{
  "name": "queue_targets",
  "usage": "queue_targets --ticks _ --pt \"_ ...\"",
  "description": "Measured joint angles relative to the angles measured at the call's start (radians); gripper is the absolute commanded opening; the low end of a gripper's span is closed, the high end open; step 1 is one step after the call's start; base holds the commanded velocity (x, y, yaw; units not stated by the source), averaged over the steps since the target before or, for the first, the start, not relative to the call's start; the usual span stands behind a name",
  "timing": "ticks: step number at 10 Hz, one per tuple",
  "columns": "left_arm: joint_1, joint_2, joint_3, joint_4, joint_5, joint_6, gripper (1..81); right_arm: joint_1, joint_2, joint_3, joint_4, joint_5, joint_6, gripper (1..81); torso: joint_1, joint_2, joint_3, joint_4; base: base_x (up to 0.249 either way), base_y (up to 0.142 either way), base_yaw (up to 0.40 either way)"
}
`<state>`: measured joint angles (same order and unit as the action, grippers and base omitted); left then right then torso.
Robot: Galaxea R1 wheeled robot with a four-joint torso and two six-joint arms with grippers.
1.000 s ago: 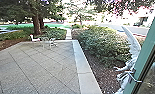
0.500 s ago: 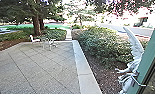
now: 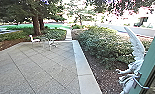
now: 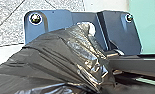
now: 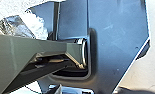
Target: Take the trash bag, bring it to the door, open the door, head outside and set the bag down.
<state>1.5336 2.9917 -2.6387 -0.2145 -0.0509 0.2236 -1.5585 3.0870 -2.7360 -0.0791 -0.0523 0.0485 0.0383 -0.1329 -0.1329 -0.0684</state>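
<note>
Grey paving (image 3: 38, 66) fills the near left in the head view, cut into large panels by dark joints, with a pale kerb (image 3: 81, 67) along its right side. Past the kerb lies brown mulch (image 3: 105, 78), and beyond that grows a dense green shrub (image 3: 100, 45). A pale chair (image 3: 34, 40) stands near the far edge of the paving, with more light furniture (image 3: 51, 43) just to its right. Farther off, a tree (image 3: 36, 25) rises on the left in front of a bright green strip (image 3: 15, 27), and a narrow path (image 3: 68, 34) leads away. On the near right stands a green door frame (image 3: 151, 58) with a metal handle (image 3: 140, 83), and beside it a whitish winged figure (image 3: 136, 50).

In the left wrist view, the black trash bag (image 4: 50, 60) spreads partly over the robot's dark base plate (image 4: 48, 21). Its shiny pleats draw together at the left gripper (image 4: 106, 78), which is clamped on the bunched plastic. Speckled ground and a mint-green panel (image 4: 145, 27) lie beyond the plate.

In the right wrist view, crumpled black plastic shows past the robot's jointed bar (image 5: 23, 51), close to the plate. Whether the right gripper is apart or together, I cannot tell.
</note>
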Motion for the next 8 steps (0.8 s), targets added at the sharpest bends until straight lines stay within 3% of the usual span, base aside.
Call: queue_targets --ticks 1,2,6,7,8 --pt "0.0 -0.003 0.0 0.0 0.001 0.0 1.0 -0.004 -0.001 0.003 0.0 0.0 0.001 81.1 0.0 0.0 0.0 0.01 0.0 0.0 0.0" --pt "-0.003 -0.008 0.0 0.0 -0.001 -0.001 1.0 -0.004 -0.003 0.003 0.0 -0.001 0.0 81.1 0.0 0.0 0.0 0.034 0.0 0.0 0.0" --pt "-0.003 -0.017 0.001 -0.019 -0.001 -0.012 1.0 -0.004 -0.009 0.003 -0.001 0.0 0.0 81.1 -0.001 0.0 -0.007 0.16 0.0 0.0 0.0" --pt "-0.009 -0.027 0.01 -0.038 0.001 -0.013 1.0 -0.003 -0.011 0.003 -0.004 -0.003 -0.004 81.1 -0.001 0.0 -0.01 0.18 0.0 0.0 0.0" --pt "-0.019 -0.045 0.02 -0.046 0.007 -0.012 1.0 0.003 -0.021 0.019 -0.006 -0.009 -0.006 81.1 -0.001 0.0 -0.011 0.185 0.0 0.0 0.0"
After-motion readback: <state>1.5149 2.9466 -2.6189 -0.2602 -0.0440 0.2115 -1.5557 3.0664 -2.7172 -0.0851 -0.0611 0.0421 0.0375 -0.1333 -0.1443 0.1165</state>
